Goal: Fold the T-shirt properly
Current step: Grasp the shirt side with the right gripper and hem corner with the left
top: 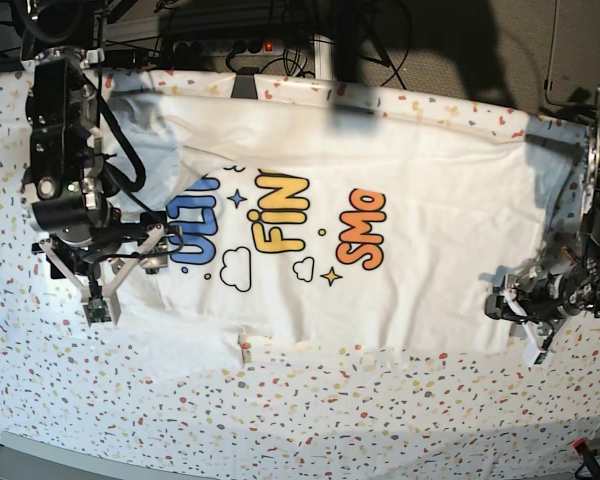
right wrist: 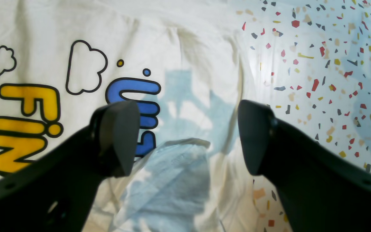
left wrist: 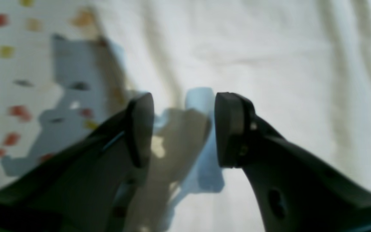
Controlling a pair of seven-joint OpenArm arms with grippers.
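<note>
The white T-shirt (top: 400, 190) lies partly folded on the table, print up, with blue, yellow and orange letters. My right gripper (right wrist: 187, 138) is open high above the shirt's left part, beside the blue letters (right wrist: 130, 91). A rumpled fold of cloth (right wrist: 172, 180) lies below it. In the base view this gripper (top: 150, 255) is at the left. My left gripper (left wrist: 184, 129) is open low over plain white shirt cloth (left wrist: 269, 64), near its edge. In the base view it (top: 515, 315) is at the shirt's right near corner. Whether cloth lies between its fingers is blurred.
The speckled table cover (top: 310, 420) surrounds the shirt; it also shows in the right wrist view (right wrist: 327, 80) and the left wrist view (left wrist: 8, 96). Cables and a power strip (top: 250, 45) lie behind the table's back edge. A small tag (top: 245, 350) sits at the shirt's near edge.
</note>
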